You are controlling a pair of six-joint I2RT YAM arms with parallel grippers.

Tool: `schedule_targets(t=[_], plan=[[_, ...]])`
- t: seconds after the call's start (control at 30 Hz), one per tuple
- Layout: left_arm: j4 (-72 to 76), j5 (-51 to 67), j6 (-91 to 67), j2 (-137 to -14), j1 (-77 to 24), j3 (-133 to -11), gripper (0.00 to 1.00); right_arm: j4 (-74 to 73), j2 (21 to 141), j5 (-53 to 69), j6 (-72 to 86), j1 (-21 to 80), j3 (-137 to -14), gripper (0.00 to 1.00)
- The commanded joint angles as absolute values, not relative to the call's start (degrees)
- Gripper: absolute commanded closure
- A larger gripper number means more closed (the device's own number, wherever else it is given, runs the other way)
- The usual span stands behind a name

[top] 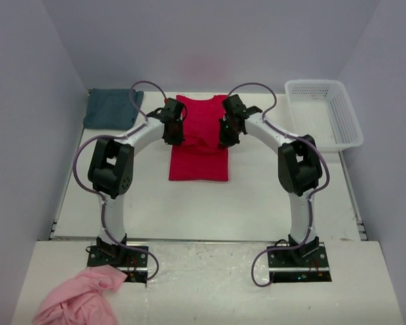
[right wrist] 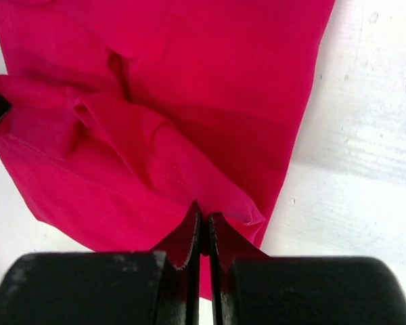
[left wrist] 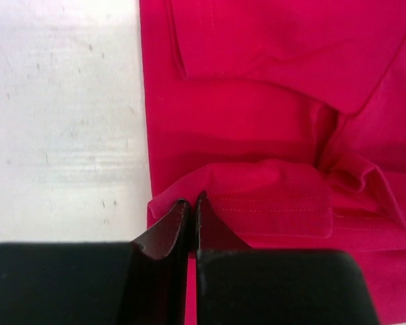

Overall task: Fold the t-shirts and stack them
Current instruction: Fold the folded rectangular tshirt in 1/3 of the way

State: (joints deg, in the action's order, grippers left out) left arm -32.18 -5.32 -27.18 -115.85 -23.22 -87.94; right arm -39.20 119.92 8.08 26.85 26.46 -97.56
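Observation:
The crimson red t-shirt (top: 198,145) lies in a long strip at the middle of the table, its near part lifted and folded away from me. My left gripper (top: 174,130) is shut on the red shirt's hem at its left edge (left wrist: 191,201). My right gripper (top: 227,130) is shut on the same hem at the right edge (right wrist: 204,215). The red shirt fills both wrist views (left wrist: 277,122) (right wrist: 155,101). The teal t-shirt (top: 112,108) lies folded at the far left of the table.
A white plastic basket (top: 325,112) stands at the far right. A pink cloth (top: 81,298) lies on the near ledge by the left arm's base. White walls close in the table on three sides.

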Motion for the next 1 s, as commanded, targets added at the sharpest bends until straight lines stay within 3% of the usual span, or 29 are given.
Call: schedule_targets(t=[0.0,0.07,0.1,0.17,0.23,0.3,0.33,0.43,0.6,0.63,0.67,0.7,0.73,0.77,0.8,0.83,0.97], plan=[[-31.6,-4.0,-22.9,-118.1,-21.6,-93.3,1.00,-42.3,122.0,9.2,24.9,25.0,-102.5,1.00],[-30.5,-3.3,-21.2,-119.4,-21.5,-95.3,0.98,-42.8,123.3,9.2,24.3,24.4,-103.5,1.00],[-28.1,-2.8,-20.4,-119.8,-21.5,-95.6,0.88,-42.9,123.7,9.1,24.2,24.3,-103.9,1.00],[-26.9,-1.7,-19.4,-120.9,-21.5,-97.2,0.80,-43.1,124.5,8.2,23.6,24.2,-104.9,0.96],[-25.1,-0.4,-17.4,-121.9,-21.5,-99.4,0.64,-43.2,125.9,7.2,23.1,23.9,-106.3,0.74],[-26.9,-1.1,-16.9,-123.9,-21.1,-102.5,0.47,-44.9,127.5,4.1,22.2,23.6,-111.0,0.61],[-27.2,-2.8,-17.0,-124.4,-20.9,-105.5,0.46,-45.9,129.2,2.7,21.0,23.3,-113.3,0.52],[-23.5,-6.5,-17.1,-121.1,-20.5,-106.1,0.34,-47.1,129.8,2.0,19.1,21.7,-121.4,0.42],[-22.8,-11.7,-21.9,-111.5,-20.5,-98.9,0.29,-49.1,124.6,0.2,17.9,21.4,-121.7,0.34],[-23.6,-11.4,-23.0,-109.0,-20.5,-95.7,0.29,-49.0,123.1,1.1,18.6,21.5,-119.7,0.34],[-24.2,-9.8,-25.0,-107.9,-20.5,-94.1,0.36,-47.3,119.2,1.8,19.3,21.8,-113.8,0.36],[-24.3,-4.5,-26.0,-107.1,-20.6,-89.9,0.45,-46.3,116.9,2.9,20.0,21.8,-110.3,0.45],[-23.6,-1.0,-26.9,-105.0,-20.8,-87.1,0.77,-41.9,114.6,7.6,21.2,22.0,-102.2,0.99],[-21.8,2.6,-27.1,-103.9,-21.3,-84.2,0.96,-40.7,112.6,10.0,22.0,22.0,-99.3,1.00],[-17.5,7.9,-27.2,-102.9,-21.8,-78.5,1.00,-39.4,109.6,11.7,23.2,22.1,-96.4,1.00],[-15.6,10.4,-27.2,-101.8,-22.4,-76.1,1.00,-37.1,108.6,15.3,23.6,22.3,-91.6,1.00],[-11.7,13.8,-27.6,-101.7,-26.1,-69.8,1.00,-38.7,111.0,16.8,23.0,23.9,-91.4,1.00]])
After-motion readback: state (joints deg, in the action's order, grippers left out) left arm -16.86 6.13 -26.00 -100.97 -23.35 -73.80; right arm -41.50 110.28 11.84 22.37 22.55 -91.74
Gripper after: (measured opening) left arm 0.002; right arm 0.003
